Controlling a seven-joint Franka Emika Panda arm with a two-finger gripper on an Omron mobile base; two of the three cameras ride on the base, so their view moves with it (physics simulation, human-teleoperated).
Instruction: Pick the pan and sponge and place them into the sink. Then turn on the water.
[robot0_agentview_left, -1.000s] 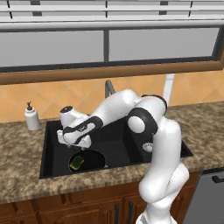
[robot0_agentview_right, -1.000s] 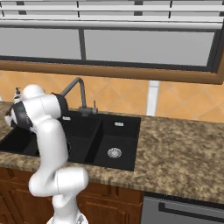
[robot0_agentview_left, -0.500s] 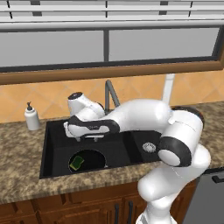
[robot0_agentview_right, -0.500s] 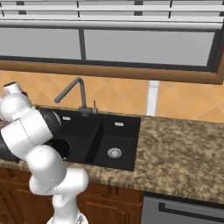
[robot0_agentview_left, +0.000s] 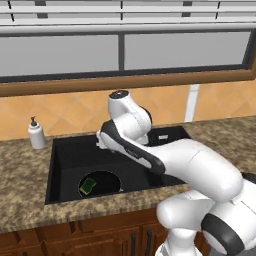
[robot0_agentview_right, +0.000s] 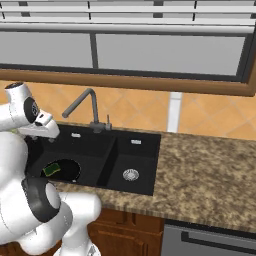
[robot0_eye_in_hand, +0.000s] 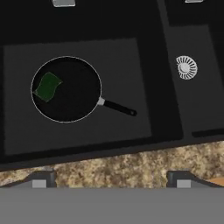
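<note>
**Pan and sponge in the wide basin, jaws spread above**

In the hand view we see the pan (robot0_eye_in_hand: 66, 89) flat on the wider basin floor of the sink (robot0_eye_in_hand: 144, 65), handle toward 4 o'clock, bare floor on every side. The sponge (robot0_eye_in_hand: 47, 86) lies inside it near the 9 o'clock rim. Our gripper (robot0_eye_in_hand: 111, 180) hovers with jaws spread wide, holding nothing, above the granite counter (robot0_eye_in_hand: 131, 164) edge.

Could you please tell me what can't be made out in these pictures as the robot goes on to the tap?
- Tap: left base view, hidden behind the arm.
- Pan handle: both base views, out of sight.
- Wide basin's drain: hand view, not visible; the pan lies over the basin floor.
- Soap bottle: left base view, too small for details.
- Gripper: hand view, open, fingertips barely rising above the bottom band.
</note>
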